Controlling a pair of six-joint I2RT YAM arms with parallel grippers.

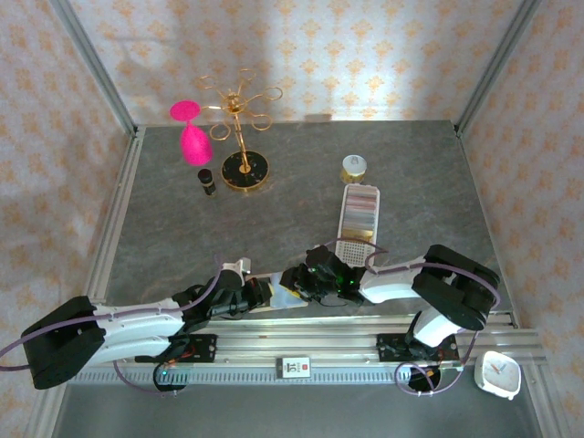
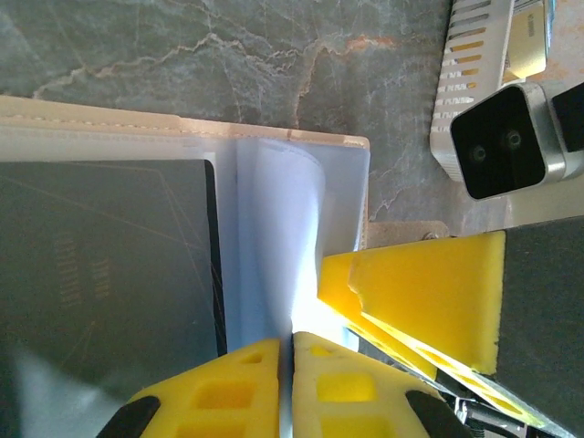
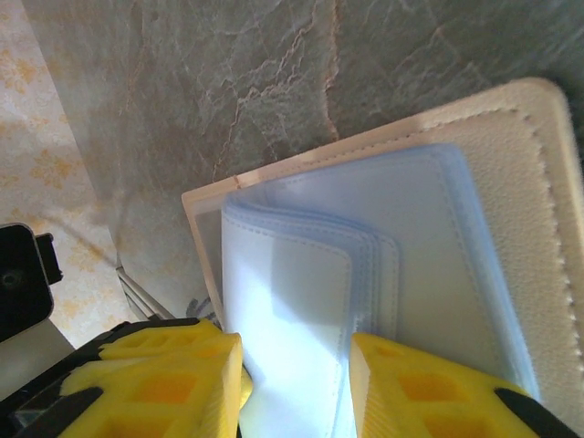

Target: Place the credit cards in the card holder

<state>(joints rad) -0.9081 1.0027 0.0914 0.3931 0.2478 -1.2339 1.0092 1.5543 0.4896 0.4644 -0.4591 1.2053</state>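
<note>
My L pincer [image 2: 292, 347] clamps shut on clear sleeve [image 2: 283, 210], lower centre; R pincer [image 3: 297, 365] half-open astride card holder [image 3: 520, 155] — I'd keep sleeve lifted, mouth wide.

You are reaching your left arm [image 1: 137, 321] low and rightward from its base, and its pincer [image 2: 286, 354] is pressing its yellow fingers [image 2: 219, 388] together with barely a slit between them. Your right arm [image 1: 447, 290] is folding back at the elbow and stretching leftward, and its pincer [image 3: 297, 370] is standing with jaws apart. The two pincers are facing each other, tips just beside one another, midway between the arms.
</note>
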